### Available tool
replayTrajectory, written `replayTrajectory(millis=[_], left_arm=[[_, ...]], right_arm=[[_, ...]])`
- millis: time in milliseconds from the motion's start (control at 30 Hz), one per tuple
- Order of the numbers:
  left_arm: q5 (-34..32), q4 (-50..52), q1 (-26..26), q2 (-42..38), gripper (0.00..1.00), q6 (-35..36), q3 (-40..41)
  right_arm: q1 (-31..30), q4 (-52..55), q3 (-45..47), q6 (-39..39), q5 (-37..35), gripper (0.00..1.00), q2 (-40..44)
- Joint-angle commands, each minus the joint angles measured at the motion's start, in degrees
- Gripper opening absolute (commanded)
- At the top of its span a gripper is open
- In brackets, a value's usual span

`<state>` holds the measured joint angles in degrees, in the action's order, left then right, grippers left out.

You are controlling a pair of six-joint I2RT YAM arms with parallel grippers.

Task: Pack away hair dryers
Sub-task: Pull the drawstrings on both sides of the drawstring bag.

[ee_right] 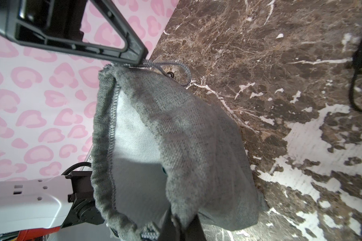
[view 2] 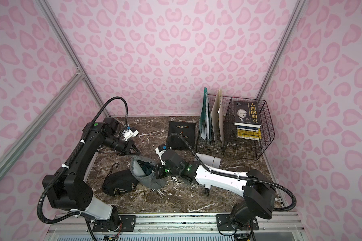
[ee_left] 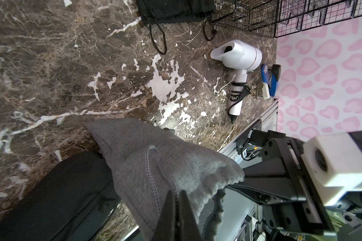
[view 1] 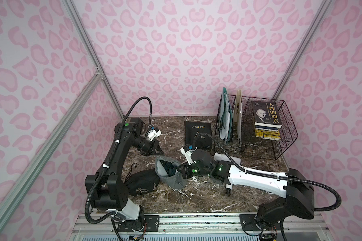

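Both top views show a dark dryer (view 1: 169, 168) inside the centre grey pouch (view 1: 175, 181). Wrist views show left fingers (ee_left: 185, 210) and right fingers (ee_right: 193, 227) pinching its rim, the left also the whole white dryer (ee_left: 240, 55).

Brown marble tabletop (view 1: 196, 198), in both top views: flat black pouch (view 1: 197, 131) upper centre; wire rack (view 1: 257, 149) upper right; white hair dryer (view 2: 210, 160) right of centre; grey pouch (view 1: 174, 180) centre; bulging black pouch (view 1: 142, 184) lower left.

Left arm (view 1: 117, 158) mostly black; right arm (view 1: 257, 179) white-black; corrugated black cables (view 1: 313, 183), green LEDs (view 1: 126, 124).
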<state>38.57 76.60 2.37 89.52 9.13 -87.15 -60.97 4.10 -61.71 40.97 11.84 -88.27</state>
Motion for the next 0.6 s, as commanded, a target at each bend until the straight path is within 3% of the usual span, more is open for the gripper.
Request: replayTrajectory(millis=[0, 233, 300, 433, 567], left_arm=[[1.2, 1.0, 0.0, 0.0, 0.02, 0.8, -3.1], [4.1, 3.0, 0.0, 1.5, 0.01, 0.7, -9.8], [4.9, 2.9, -0.1, 1.9, 0.02, 0.3, -10.1], [5.2, 2.3, 0.1, 2.2, 0.02, -0.4, -10.0], [5.5, 1.5, 0.1, 2.3, 0.02, -1.3, -10.0]], right_arm=[[0.0, -0.9, -0.3, -0.6, -0.4, 0.00, -0.5], [0.1, 0.3, -0.6, -1.4, -0.3, 0.00, -1.1], [0.1, 0.5, -0.6, -1.6, -0.1, 0.08, -1.1], [0.1, 1.1, -0.5, -2.1, -0.9, 0.33, -0.1], [0.1, 2.1, 0.0, -3.1, -1.4, 0.42, 1.7]])
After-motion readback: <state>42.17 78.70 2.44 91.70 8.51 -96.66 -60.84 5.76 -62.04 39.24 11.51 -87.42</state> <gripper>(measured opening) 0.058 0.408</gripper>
